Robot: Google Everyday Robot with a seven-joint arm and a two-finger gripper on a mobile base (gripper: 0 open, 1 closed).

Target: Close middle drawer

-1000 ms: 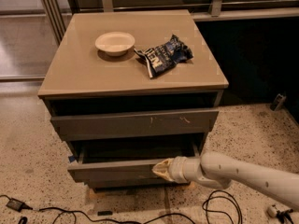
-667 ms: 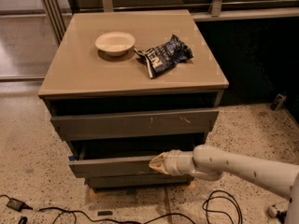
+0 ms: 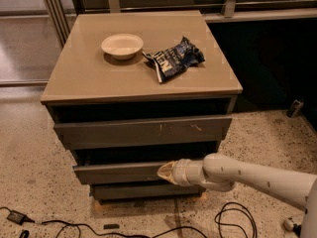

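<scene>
Camera view, drawer unit seen from the front and above. You see the middle drawer [image 3: 116, 172] part open: its plain front stands a little forward of the set-back bottom front [image 3: 138, 191] below it, and a dark gap shows above it. The top drawer [image 3: 124, 132], with pale scratch marks right of centre, projects further out than the middle drawer.

The tool [image 3: 165, 171] rests against the right half of the middle drawer's front, touching it. It narrows to a single pale point and looks clenched, with nothing held. The arm [image 3: 257, 175] enters from the lower right and runs nearly level to the drawer front.

Compared with one second ago, you will find the middle drawer pushed further in: less of its interior shows, and its front sits higher in the view and closer to the unit. The tool has travelled with it, up and slightly left, and the arm reaches deeper toward the unit. Between the nearer earlier frame and now, the change is small.

On the desk [image 3: 99, 78], the bowl [image 3: 122, 45] and the crumpled blue bag [image 3: 174, 59] lie where they lay before, the bag just right of the bowl. Cables [image 3: 233, 219] trail over the speckled floor [image 3: 29, 167] in front of the unit
</scene>
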